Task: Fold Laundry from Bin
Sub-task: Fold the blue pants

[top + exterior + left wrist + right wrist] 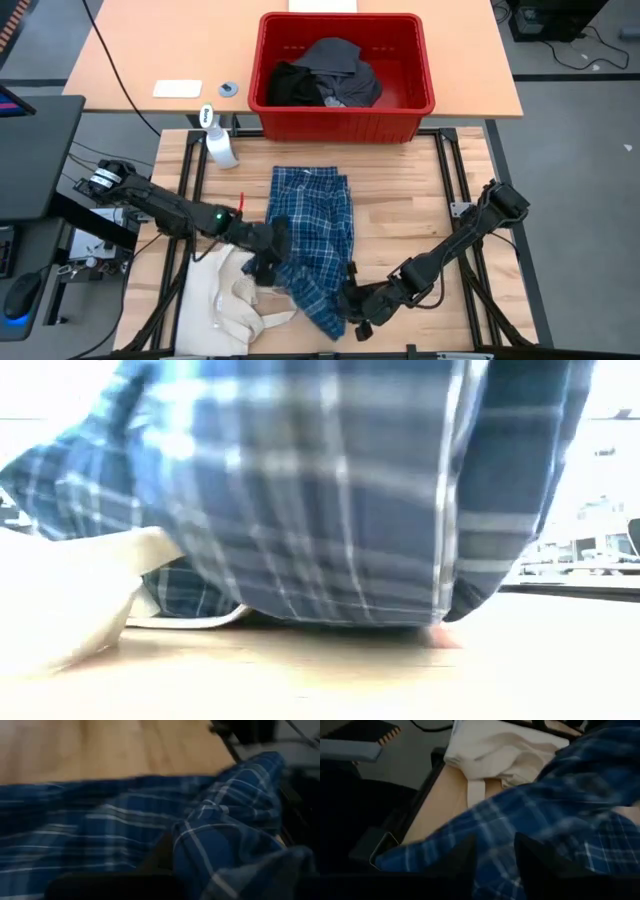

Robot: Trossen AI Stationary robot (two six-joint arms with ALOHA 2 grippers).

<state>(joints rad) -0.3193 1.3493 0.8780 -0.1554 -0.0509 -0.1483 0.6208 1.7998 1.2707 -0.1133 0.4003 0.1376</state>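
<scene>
No legible writing on plaid shirt [313, 235]

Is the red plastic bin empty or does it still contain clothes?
Not empty: the red plastic bin holds a pile of black and grey garments.
</scene>
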